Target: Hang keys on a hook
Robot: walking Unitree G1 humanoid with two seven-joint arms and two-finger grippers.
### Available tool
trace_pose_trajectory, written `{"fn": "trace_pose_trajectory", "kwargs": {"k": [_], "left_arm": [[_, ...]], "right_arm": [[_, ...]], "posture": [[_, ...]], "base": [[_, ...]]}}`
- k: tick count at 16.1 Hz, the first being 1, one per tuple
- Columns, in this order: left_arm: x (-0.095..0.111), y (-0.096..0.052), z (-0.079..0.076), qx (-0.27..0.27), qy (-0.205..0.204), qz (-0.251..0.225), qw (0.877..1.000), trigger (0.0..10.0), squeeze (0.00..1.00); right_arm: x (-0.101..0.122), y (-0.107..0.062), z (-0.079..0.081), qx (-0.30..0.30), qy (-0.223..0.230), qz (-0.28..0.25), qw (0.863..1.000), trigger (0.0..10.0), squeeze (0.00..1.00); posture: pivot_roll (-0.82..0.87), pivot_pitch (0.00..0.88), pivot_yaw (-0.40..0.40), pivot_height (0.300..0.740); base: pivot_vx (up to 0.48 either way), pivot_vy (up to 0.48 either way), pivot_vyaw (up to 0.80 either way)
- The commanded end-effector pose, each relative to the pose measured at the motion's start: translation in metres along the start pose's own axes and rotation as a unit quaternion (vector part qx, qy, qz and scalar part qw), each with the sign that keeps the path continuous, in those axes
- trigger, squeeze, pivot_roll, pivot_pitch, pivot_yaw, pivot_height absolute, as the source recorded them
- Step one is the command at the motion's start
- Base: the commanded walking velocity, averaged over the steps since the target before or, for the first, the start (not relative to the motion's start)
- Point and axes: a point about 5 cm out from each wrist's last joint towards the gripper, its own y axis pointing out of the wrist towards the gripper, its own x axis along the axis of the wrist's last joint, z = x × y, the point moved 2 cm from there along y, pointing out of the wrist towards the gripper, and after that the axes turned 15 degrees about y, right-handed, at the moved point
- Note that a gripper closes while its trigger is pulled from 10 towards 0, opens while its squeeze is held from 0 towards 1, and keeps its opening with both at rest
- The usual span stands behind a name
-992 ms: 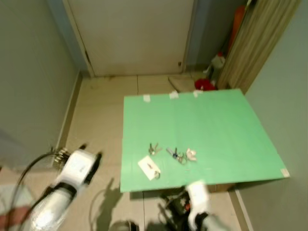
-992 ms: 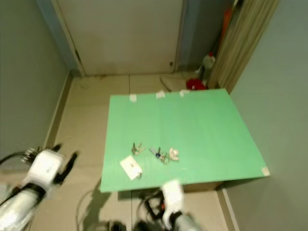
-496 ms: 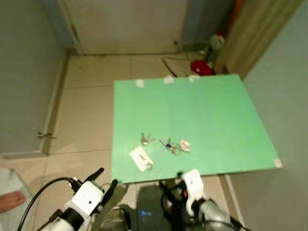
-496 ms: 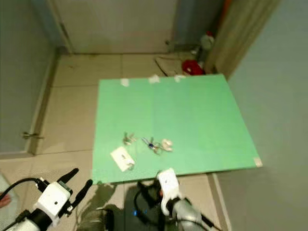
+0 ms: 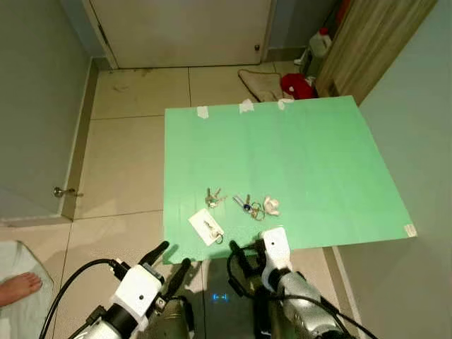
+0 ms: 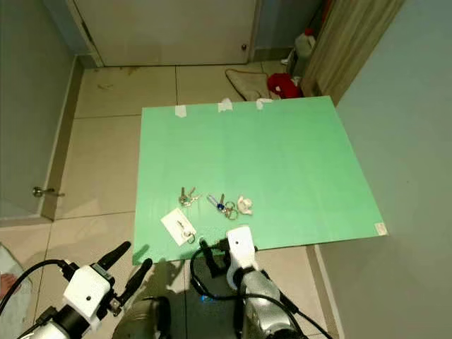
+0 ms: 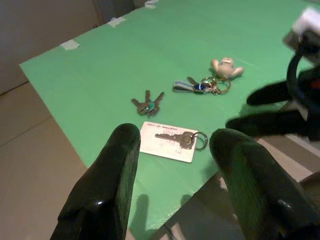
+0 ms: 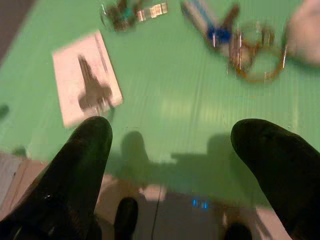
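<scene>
At the far left of the head views, a person's bare foot (image 5: 19, 287) rests on a pale mat, and a metal fitting sticks out from the grey surface beside the tiled floor (image 5: 127, 162). Low in the frame, the left hand (image 5: 167, 259) hovers over the tiles just short of the near-left corner of the green bench (image 5: 304, 162), its two black fingers spread apart and holding nothing. Its wrist view looks between those fingers (image 7: 107, 185) at the bench's near edge.

Three sets of keys lie in a loose row near that front edge. Leftmost and closest to the edge is a single key on a white card tag (image 5: 207, 227), with its ring off the card's end. Just beyond it sits a small bunch of keys (image 5: 212, 197). To the right of that lies a key ring with a blue fob (image 5: 248, 207), touching a pale figurine charm (image 5: 271, 205).

Right of the left hand, the right hand (image 5: 241, 248) sits at the bench's front edge, just in front of the blue-fob set, fingers wide apart and empty.

Three tape strips are on the bench's far edge, and behind it are a crumpled cloth (image 5: 260, 81), a red object (image 5: 298, 85) and a white bottle (image 5: 319, 44) near a closed door (image 5: 183, 28).
</scene>
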Motion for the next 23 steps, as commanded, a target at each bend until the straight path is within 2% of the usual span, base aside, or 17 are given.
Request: {"fn": "trace_pose_trajectory", "kwargs": {"k": [1,6,8,9,10,11,13,15,16,17,18,19,21,23], "left_arm": [[0.001,-0.004,-0.007,-0.013,-0.009,0.005,1.000,10.0,0.00],[0.011,-0.005,-0.009,-0.008,-0.013,-0.003,1.000,10.0,0.00],[0.015,0.001,-0.011,-0.007,-0.019,-0.010,1.000,10.0,0.00],[0.014,0.011,-0.013,0.002,-0.031,-0.005,1.000,10.0,0.00],[0.013,0.012,-0.013,0.004,-0.031,-0.003,1.000,10.0,0.00],[0.007,0.021,-0.010,0.015,-0.025,0.015,0.999,10.0,0.00],[-0.006,0.047,0.002,0.032,-0.032,0.040,0.998,10.0,0.00],[-0.008,0.068,-0.003,0.005,-0.036,0.037,0.999,10.0,0.00],[-0.012,0.078,-0.008,-0.006,-0.030,0.046,0.998,10.0,0.00],[-0.013,0.082,-0.010,-0.009,-0.028,0.048,0.998,10.0,0.00],[-0.018,0.087,-0.014,-0.012,-0.027,0.055,0.998,10.0,0.00],[-0.023,0.091,-0.016,-0.009,-0.027,0.065,0.998,10.0,0.00],[-0.030,0.096,-0.020,-0.001,-0.021,0.080,0.997,10.0,0.00],[-0.034,0.096,-0.024,0.008,-0.004,0.088,0.996,10.0,0.00]], "right_arm": [[-0.013,0.005,0.024,0.007,0.041,0.010,0.999,10.0,0.00],[-0.023,0.007,0.038,0.010,0.067,0.018,0.998,10.0,0.00],[-0.024,0.006,0.043,0.014,0.047,0.013,0.999,10.0,0.00],[-0.019,0.007,0.042,0.020,0.015,0.000,1.000,10.0,0.00],[-0.017,0.007,0.042,0.021,0.011,-0.005,1.000,10.0,0.00],[-0.006,0.007,0.038,0.026,-0.003,-0.026,0.999,10.0,0.00],[0.026,-0.003,0.022,0.033,-0.040,-0.096,0.994,10.0,0.00],[0.045,-0.017,0.000,0.009,-0.059,-0.130,0.990,10.0,0.00],[0.057,-0.029,-0.023,-0.029,-0.079,-0.150,0.985,10.0,0.00],[0.062,-0.035,-0.032,-0.044,-0.087,-0.157,0.983,10.0,0.00],[0.074,-0.050,-0.054,-0.092,-0.091,-0.174,0.976,10.0,0.00],[0.081,-0.063,-0.067,-0.120,-0.099,-0.183,0.971,10.0,0.00],[0.084,-0.080,-0.079,-0.150,-0.101,-0.182,0.967,10.0,0.00],[0.084,-0.088,-0.084,-0.162,-0.102,-0.179,0.965,10.0,0.00]], "posture": [[0.16,0.323,-0.008,0.740],[0.17,0.333,-0.005,0.740],[0.15,0.331,-0.008,0.740],[0.14,0.325,-0.013,0.740],[0.13,0.322,-0.016,0.740],[0.10,0.300,-0.026,0.740],[0.04,0.255,-0.041,0.740],[-0.02,0.231,-0.050,0.740],[-0.07,0.215,-0.051,0.740],[-0.07,0.215,-0.051,0.740],[-0.11,0.209,-0.054,0.740],[-0.14,0.207,-0.056,0.740],[-0.17,0.206,-0.058,0.740],[-0.19,0.210,-0.062,0.740]], "base": [[0.000,0.000,0.00],[0.000,0.000,0.00],[0.000,0.000,0.00],[0.000,0.000,0.00],[0.000,0.000,0.00],[0.000,0.000,0.00],[0.000,0.000,0.00],[0.000,0.000,0.00],[0.000,0.000,0.00],[0.000,0.000,0.00],[0.000,0.000,0.00],[0.000,0.000,0.00],[0.000,0.000,0.00],[0.000,0.000,0.00]]}}
